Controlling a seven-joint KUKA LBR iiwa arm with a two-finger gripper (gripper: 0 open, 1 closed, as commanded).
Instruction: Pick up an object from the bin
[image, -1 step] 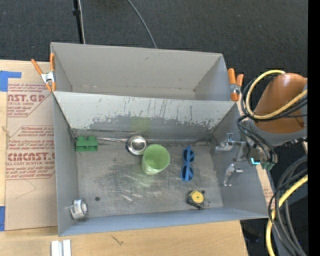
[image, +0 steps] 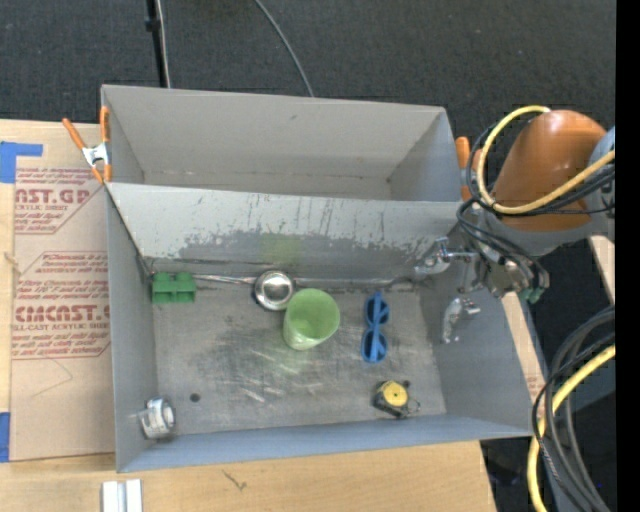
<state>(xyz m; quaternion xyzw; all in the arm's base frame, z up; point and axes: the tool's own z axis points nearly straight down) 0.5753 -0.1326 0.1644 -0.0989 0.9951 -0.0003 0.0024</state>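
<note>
gripper open, nothing picked yet

gripper (image: 450, 290) hangs spread and empty by the bin's (image: 270, 140) right wall, probably to descend unhindered. blue glasses (image: 375, 327) lie just beside it, flat on the floor; cup (image: 311, 318) beyond.

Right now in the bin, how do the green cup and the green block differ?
Shape: the cup is round with an open mouth; the block is a boxy rectangle. Shade: the cup is pale lime, the block a deeper green. Size: the cup looks larger than the block. Place: the cup sits mid-floor beside a silver ladle; the block lies by the left wall. Both are green and rest on the bin floor.
</note>
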